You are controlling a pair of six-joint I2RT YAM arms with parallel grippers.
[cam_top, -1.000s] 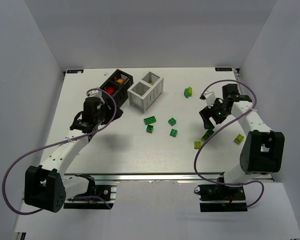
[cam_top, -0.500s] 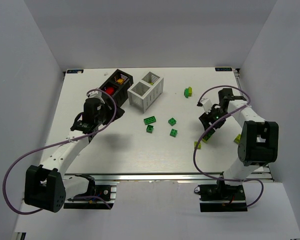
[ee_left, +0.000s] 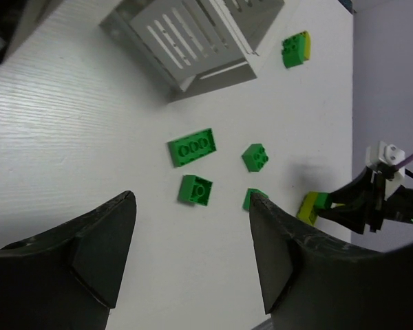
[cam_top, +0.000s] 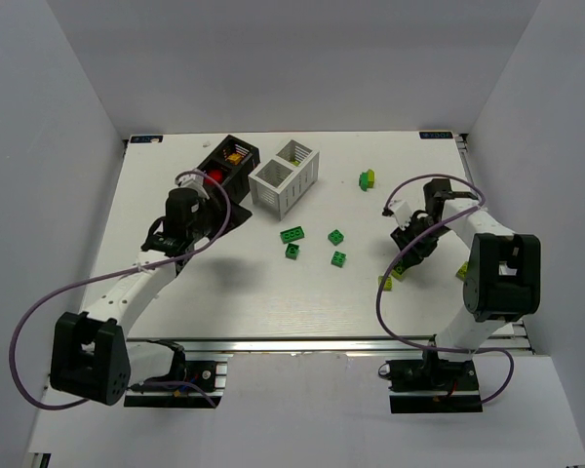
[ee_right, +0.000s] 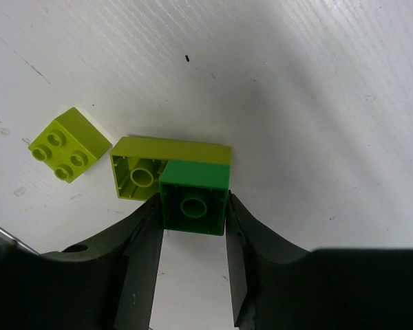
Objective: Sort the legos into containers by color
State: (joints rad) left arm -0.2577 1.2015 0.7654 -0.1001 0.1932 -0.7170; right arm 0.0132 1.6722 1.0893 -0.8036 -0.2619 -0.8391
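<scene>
- Our right gripper (ee_right: pixel 193 210) clamps the small green square brick (ee_right: pixel 194 187), underside-up, on the white table (cam_top: pixel 253 302); an attached long yellow-green brick (ee_right: pixel 139 168) juts sideways past one finger.
- Left gripper (ee_left: pixel 191 206) gapes empty, farther off.

A green brick (ee_right: pixel 193 199) and a yellow-green brick (ee_right: pixel 141 172) are shown at centre; a black rack (cam_top: pixel 246 166) and a slatted white rack (cam_top: pixel 273 190) are shown upper left.

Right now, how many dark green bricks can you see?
6. Four loose green bricks lie mid-table; a fifth green brick is joined to a yellow brick near the back; the sixth green brick is in the right gripper. Others may be hidden.
</scene>
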